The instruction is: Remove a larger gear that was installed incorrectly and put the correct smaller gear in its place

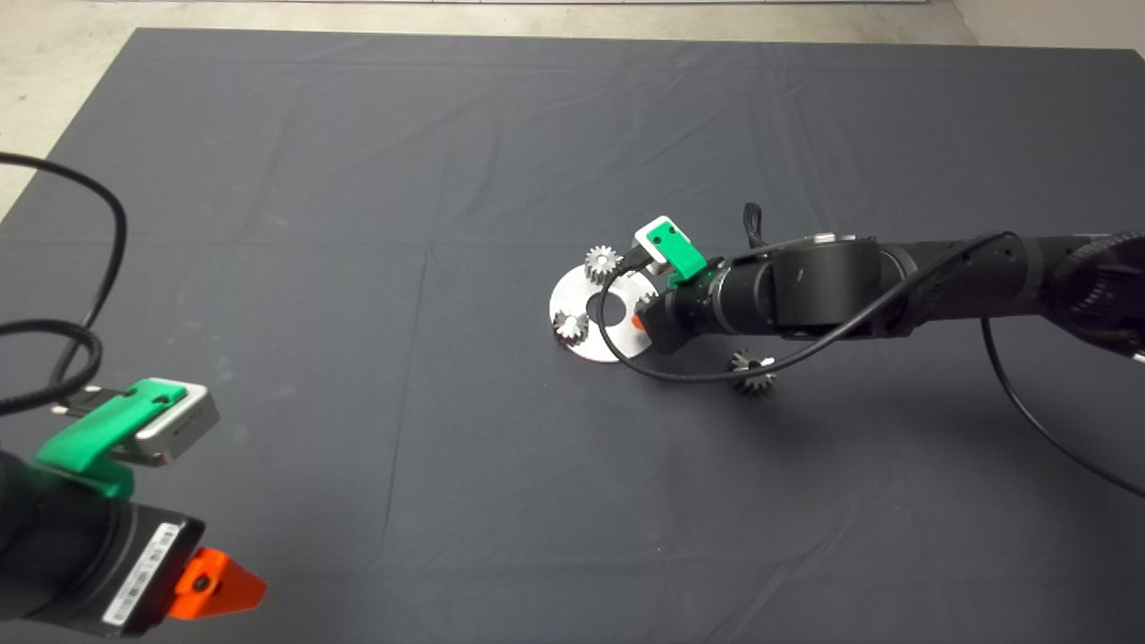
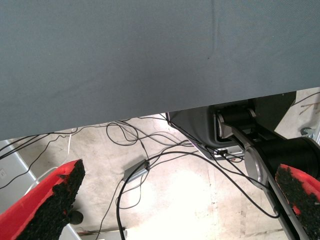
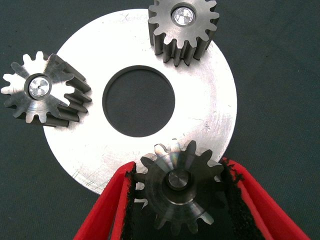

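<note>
My right gripper (image 3: 177, 167) is low over the round steel plate (image 3: 200, 125), its two red fingers closed on the teeth of the smaller gear (image 3: 177, 192). That gear sits on a peg at the plate's rim. In the head view the gripper (image 1: 637, 320) is mostly hidden under its own wrist at the right side of the plate (image 1: 572, 295). Two other small gears (image 3: 185, 27) (image 3: 42, 92) stand on the plate's other pegs. The larger gear (image 1: 753, 371), darker, lies on the mat to the right of the plate, under the right arm.
My left gripper (image 1: 219, 586) waits at the mat's lower left edge, open and empty; its wrist view (image 2: 182, 172) shows the mat's edge and cables on the floor. A black cable (image 1: 626, 358) loops from the right wrist camera over the plate.
</note>
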Tool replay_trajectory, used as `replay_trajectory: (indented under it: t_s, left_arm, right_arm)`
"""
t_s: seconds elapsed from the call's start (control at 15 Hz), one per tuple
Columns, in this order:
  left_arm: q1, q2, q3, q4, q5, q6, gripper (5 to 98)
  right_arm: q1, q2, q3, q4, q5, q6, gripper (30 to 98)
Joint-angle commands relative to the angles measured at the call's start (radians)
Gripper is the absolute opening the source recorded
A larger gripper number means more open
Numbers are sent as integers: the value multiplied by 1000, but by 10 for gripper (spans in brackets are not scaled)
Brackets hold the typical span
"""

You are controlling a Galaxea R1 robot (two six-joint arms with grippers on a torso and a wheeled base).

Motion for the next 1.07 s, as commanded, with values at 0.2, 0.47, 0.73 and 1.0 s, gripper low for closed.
replay_trajectory:
  t_s: [0.2,0.47,0.73,1.0]
  left_arm:
    - [-9,-3,15,-16,3,1,983]
    - [-9,-3,15,-16,3,0,983]
    - [-9,-3,15,-16,3,0,983]
    - [-9,0,14,-13,0,-2,983]
  right_arm:
    - [21,-5,1,-42,-6,8,415]
    - [21,-3,1,-43,-4,10,434]
    - [114,-51,156,72,-57,13,480]
    - [390,-243,415,464,-69,118,535]
